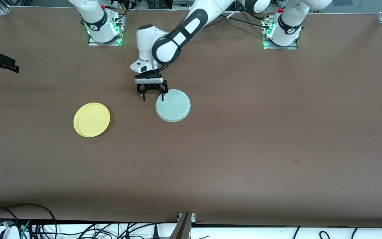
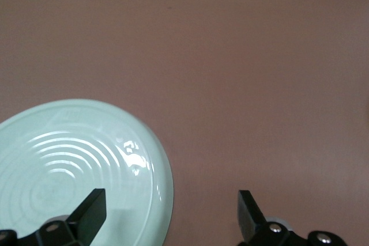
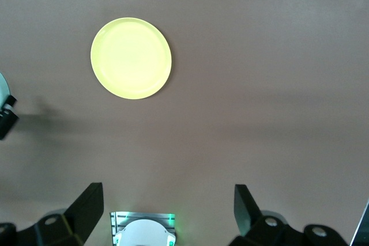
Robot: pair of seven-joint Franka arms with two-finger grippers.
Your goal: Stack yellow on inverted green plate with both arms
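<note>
The green plate [image 1: 173, 105] lies on the brown table [image 1: 244, 132] with its ringed underside up, so it already looks inverted and ready to serve as the base of the stack. The left gripper [image 1: 152, 94] hangs low at the plate's rim, on the edge toward the right arm's end of the table. Its jaws are spread wide and hold nothing; in the left wrist view one fingertip [image 2: 92, 208] stands over the plate [image 2: 75, 171] and the other over bare table, so the rim sits between them. That straddle suits either letting go of the rim or taking it, and I cannot tell which.

The yellow [image 1: 92, 119] rests rim up, well apart from this gripper, toward the right arm's end and nearer the front camera than the green plate. It is untouched, so the stacking step is not yet done.

The right gripper [image 3: 167, 211] waits high above the table with the yellow plate [image 3: 131, 57] in its view, jaws wide and empty; probably it is placed to fetch that plate
</note>
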